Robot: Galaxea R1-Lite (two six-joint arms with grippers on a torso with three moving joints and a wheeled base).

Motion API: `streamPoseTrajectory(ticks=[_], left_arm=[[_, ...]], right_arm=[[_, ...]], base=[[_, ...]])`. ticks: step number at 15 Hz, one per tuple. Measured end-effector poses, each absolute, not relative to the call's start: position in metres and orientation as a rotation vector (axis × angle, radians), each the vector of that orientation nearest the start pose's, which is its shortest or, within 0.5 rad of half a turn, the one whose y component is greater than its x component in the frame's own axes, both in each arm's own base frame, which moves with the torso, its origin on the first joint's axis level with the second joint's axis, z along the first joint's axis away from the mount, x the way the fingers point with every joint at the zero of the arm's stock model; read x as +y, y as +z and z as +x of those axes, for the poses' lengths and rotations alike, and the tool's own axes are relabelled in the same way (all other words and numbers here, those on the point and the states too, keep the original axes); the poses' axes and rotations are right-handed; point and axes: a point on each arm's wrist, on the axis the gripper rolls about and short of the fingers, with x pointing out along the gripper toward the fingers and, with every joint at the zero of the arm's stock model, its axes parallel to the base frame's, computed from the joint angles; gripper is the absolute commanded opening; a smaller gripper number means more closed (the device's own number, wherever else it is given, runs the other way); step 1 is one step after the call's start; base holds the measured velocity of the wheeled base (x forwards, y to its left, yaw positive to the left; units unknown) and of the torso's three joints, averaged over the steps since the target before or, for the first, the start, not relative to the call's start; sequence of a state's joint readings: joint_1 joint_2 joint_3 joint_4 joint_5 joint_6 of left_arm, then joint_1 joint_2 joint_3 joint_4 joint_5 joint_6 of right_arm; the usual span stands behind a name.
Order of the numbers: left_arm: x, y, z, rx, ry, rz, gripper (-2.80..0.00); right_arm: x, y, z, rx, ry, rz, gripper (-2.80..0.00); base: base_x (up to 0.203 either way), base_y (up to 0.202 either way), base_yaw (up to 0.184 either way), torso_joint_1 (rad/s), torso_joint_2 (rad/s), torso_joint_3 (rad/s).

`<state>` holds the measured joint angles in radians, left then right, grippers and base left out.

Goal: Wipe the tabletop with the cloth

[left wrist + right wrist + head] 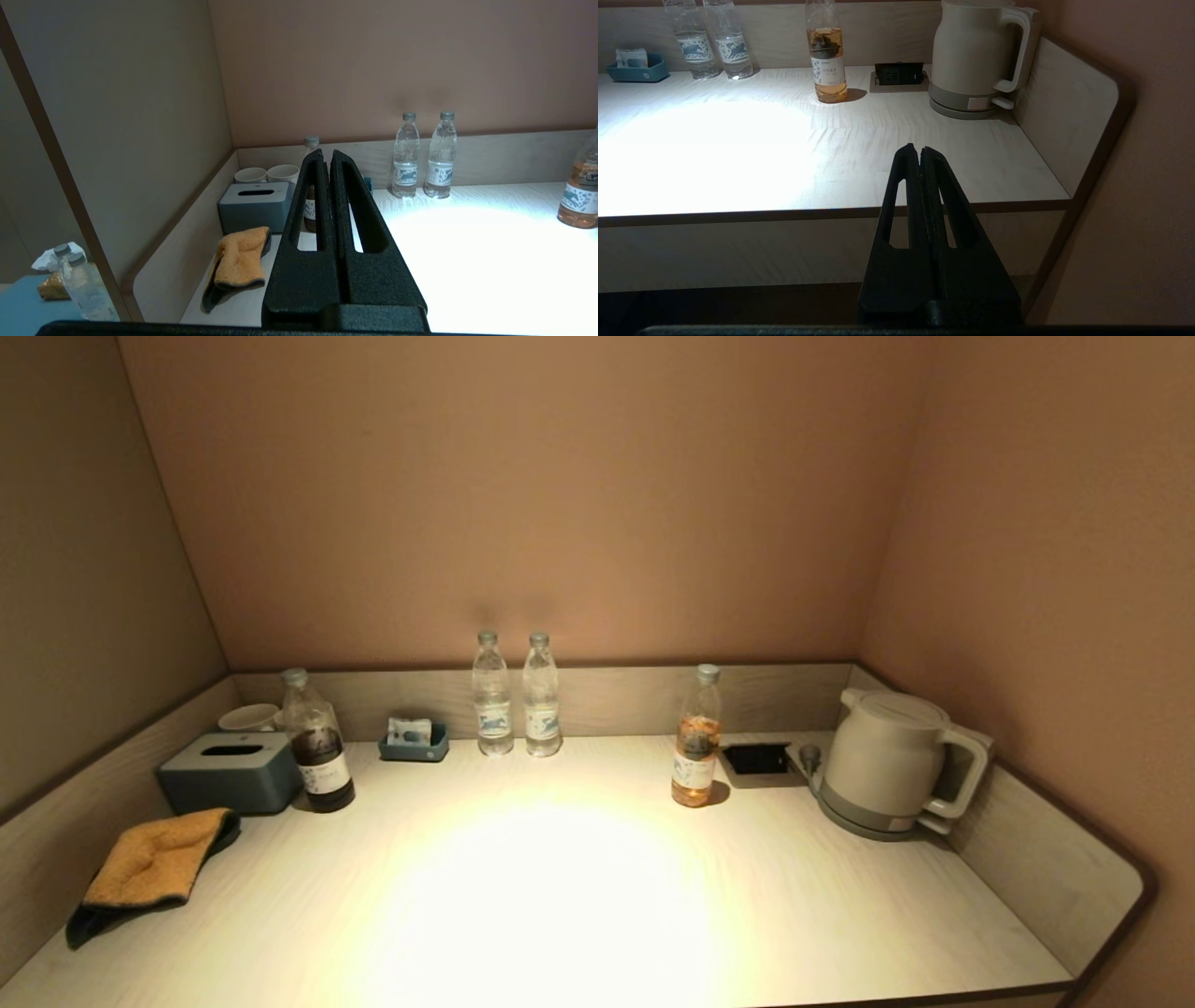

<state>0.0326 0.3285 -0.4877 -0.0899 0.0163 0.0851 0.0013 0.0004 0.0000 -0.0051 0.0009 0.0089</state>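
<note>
Cloth (240, 256) lies on tabletop (467, 261) well below closed, empty left tool (327, 156).

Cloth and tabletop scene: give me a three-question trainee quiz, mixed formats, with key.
1. True or false: the left gripper is shut on the cloth.
2. Multiple choice: the cloth lies nearest which item? A) the kettle B) the tissue box C) the two clear water bottles
3. Fill in: both grippers, left and right gripper, are ____ and hold nothing.

Key: 1 false, the cloth lies free on the tabletop by the left rim; 2 B; 3 shut.
</note>
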Motion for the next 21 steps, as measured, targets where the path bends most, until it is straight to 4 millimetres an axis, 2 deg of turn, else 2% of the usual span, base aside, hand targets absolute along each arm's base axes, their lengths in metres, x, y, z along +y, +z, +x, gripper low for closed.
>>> streamPoseTrajectory(ticks=[10, 21], left_arm=[[0.000, 0.214, -0.045, -0.325, 0.075, 0.105, -2.80], [0.001, 0.181, -0.071, -0.368, 0.060, 0.138, -2.80]], right_arm=[[0.000, 0.076, -0.023, -0.004, 0.003, 0.009, -2.80], [0.000, 0.076, -0.023, -0.003, 0.003, 0.009, -2.80]], base=[[0.000, 0.000, 0.000, 0.000, 0.00, 0.000], [0.000, 0.000, 0.000, 0.000, 0.00, 0.000]])
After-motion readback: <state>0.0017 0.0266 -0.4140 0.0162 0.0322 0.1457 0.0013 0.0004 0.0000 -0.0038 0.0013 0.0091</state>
